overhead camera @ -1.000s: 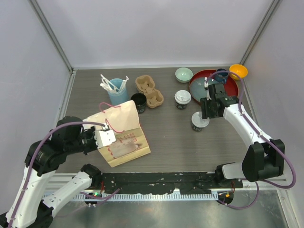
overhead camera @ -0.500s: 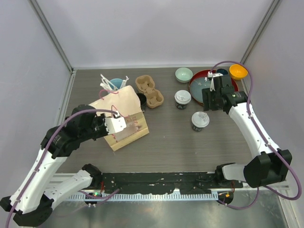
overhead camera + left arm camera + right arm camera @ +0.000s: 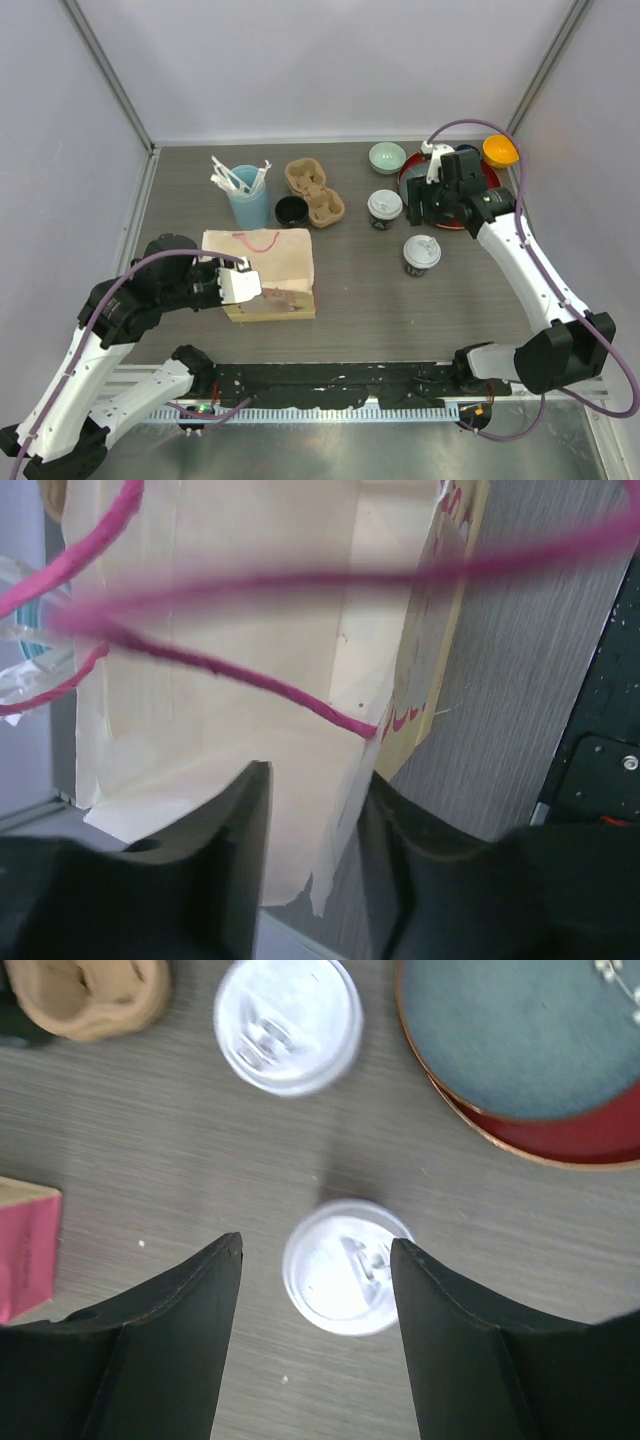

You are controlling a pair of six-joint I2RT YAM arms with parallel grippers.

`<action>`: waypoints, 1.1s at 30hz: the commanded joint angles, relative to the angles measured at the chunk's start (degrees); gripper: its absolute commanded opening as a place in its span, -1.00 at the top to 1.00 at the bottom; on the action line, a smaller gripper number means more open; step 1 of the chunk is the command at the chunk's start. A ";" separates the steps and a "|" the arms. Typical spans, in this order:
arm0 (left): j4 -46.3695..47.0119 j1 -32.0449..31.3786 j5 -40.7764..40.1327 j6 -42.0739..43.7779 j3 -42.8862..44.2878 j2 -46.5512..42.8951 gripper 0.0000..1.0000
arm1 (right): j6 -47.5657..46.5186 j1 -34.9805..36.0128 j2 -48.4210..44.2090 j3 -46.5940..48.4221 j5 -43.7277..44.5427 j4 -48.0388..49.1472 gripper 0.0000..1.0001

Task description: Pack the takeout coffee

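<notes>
I see two black paper cups with round white lids, the farther cup (image 3: 384, 208) and the nearer cup (image 3: 421, 252), upright on the grey woodgrain table (image 3: 360, 300). They stand well right of the open kraft paper bag (image 3: 265, 260). My right gripper (image 3: 318, 1248) is spread wide above the nearer cup. My left gripper (image 3: 310, 775) straddles the bag's creased edge, jaws parted; the blur hides any contact.

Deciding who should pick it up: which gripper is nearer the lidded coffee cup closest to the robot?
Right. The right gripper hovers open just beyond the coffee cup; the left gripper is far across at the paper bag.
</notes>
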 commanded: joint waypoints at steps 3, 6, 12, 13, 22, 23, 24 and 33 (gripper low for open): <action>-2.68 -0.13 3.79 -2.42 2.65 -0.55 -0.25 | 2.76 7.16 7.30 9.38 -0.84 7.80 -0.32; -4.88 -0.13 5.89 -4.61 5.81 -0.03 -0.57 | 2.94 9.98 11.97 14.30 0.13 9.55 -0.32; -3.22 1.36 6.43 -14.98 16.61 2.43 -0.93 | 5.83 13.24 26.82 26.61 -0.40 12.02 -0.25; -2.60 1.89 5.73 -16.56 19.15 3.13 -0.96 | 6.19 13.59 29.88 27.76 -0.05 12.63 -0.19; 3.03 13.30 -12.37 -39.24 30.42 16.22 -0.93 | 4.96 14.12 44.14 37.16 3.30 11.85 0.16; 3.29 14.36 -14.03 -39.95 30.77 16.84 -0.92 | 3.92 14.21 45.11 38.83 3.30 11.23 0.18; 3.38 15.50 -14.83 -41.26 31.04 17.46 -0.91 | 3.47 14.39 46.95 39.45 3.65 10.79 0.19; 6.28 24.30 -15.37 -43.29 28.50 20.28 -0.89 | -0.66 15.70 53.63 43.94 2.51 9.30 0.21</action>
